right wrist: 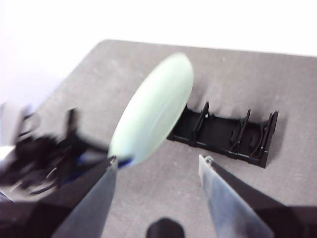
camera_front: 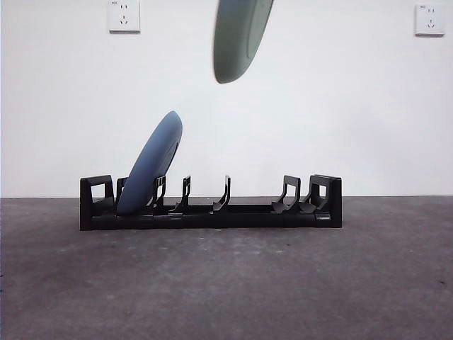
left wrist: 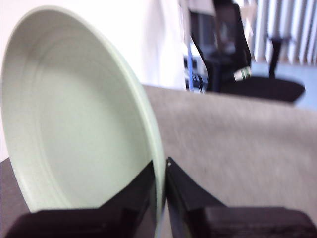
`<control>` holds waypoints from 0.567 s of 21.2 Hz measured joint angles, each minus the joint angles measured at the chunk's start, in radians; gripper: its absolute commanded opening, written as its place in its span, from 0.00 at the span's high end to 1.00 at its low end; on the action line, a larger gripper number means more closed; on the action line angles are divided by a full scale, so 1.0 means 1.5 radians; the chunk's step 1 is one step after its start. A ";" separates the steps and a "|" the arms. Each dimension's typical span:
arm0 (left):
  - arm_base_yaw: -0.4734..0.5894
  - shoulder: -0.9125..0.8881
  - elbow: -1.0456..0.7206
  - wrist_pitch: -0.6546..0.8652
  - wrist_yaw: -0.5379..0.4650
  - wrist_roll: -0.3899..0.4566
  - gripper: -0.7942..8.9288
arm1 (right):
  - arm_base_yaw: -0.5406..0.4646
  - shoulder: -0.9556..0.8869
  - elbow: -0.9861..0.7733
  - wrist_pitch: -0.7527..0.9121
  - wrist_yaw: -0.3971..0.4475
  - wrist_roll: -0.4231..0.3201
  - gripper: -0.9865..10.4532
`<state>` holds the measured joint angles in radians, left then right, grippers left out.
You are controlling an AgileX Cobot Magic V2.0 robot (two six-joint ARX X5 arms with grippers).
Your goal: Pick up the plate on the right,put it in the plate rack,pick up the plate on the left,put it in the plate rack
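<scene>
The plate rack (camera_front: 212, 212) stands across the middle of the table, long, low and black. A blue plate (camera_front: 150, 164) leans on edge in a slot near its left end. A pale green plate (camera_front: 239, 35) hangs on edge high above the rack's middle, cut off by the top of the front view. My left gripper (left wrist: 161, 183) is shut on the rim of this green plate (left wrist: 74, 119). My right gripper (right wrist: 157, 158) is open and empty, held above the table with the green plate (right wrist: 156, 106) and the rack (right wrist: 228, 134) beyond it.
Grey table (camera_front: 226, 283) runs in front of the rack. Two wall sockets (camera_front: 124, 15) (camera_front: 429, 19) sit on the white wall behind. The blurred left arm (right wrist: 39, 153) shows in the right wrist view. An office chair (left wrist: 237, 59) stands past the table's edge.
</scene>
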<state>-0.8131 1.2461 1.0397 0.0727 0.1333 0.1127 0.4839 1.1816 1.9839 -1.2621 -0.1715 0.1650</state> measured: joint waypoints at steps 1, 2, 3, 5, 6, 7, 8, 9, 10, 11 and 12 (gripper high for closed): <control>0.008 0.024 0.000 0.037 0.000 -0.026 0.93 | 0.000 -0.015 0.000 -0.002 0.000 0.000 0.67; 0.014 0.047 0.000 0.063 -0.006 -0.044 0.93 | 0.000 -0.026 0.000 -0.005 0.000 0.000 0.67; 0.021 0.077 0.000 0.090 -0.024 -0.062 0.93 | 0.000 -0.037 0.000 -0.017 0.000 0.000 0.67; 0.030 0.108 0.000 0.113 -0.049 -0.075 0.93 | 0.000 -0.046 0.000 -0.035 0.000 0.000 0.67; 0.038 0.127 0.000 0.129 -0.060 -0.080 0.93 | 0.000 -0.050 0.000 -0.050 0.000 0.000 0.67; 0.045 0.139 0.000 0.139 -0.065 -0.083 0.93 | 0.000 -0.053 0.000 -0.061 0.000 0.000 0.67; 0.053 0.152 0.000 0.150 -0.067 -0.085 0.93 | 0.000 -0.056 -0.001 -0.061 0.000 0.000 0.67; 0.061 0.164 0.000 0.163 -0.069 -0.089 0.93 | 0.000 -0.058 -0.001 -0.061 0.000 0.000 0.67; 0.067 0.172 0.000 0.171 -0.070 -0.089 0.93 | 0.000 -0.060 -0.002 -0.061 0.000 0.000 0.67; 0.074 0.181 0.000 0.178 -0.070 -0.090 0.93 | 0.000 -0.062 -0.002 -0.062 0.000 0.000 0.67; 0.080 0.189 0.000 0.187 -0.072 -0.091 0.93 | 0.000 -0.063 -0.002 -0.061 0.000 0.000 0.67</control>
<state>-0.6930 1.5303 1.0397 0.3538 0.0254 -0.0242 0.4839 1.0878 1.9808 -1.3540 -0.1719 0.1650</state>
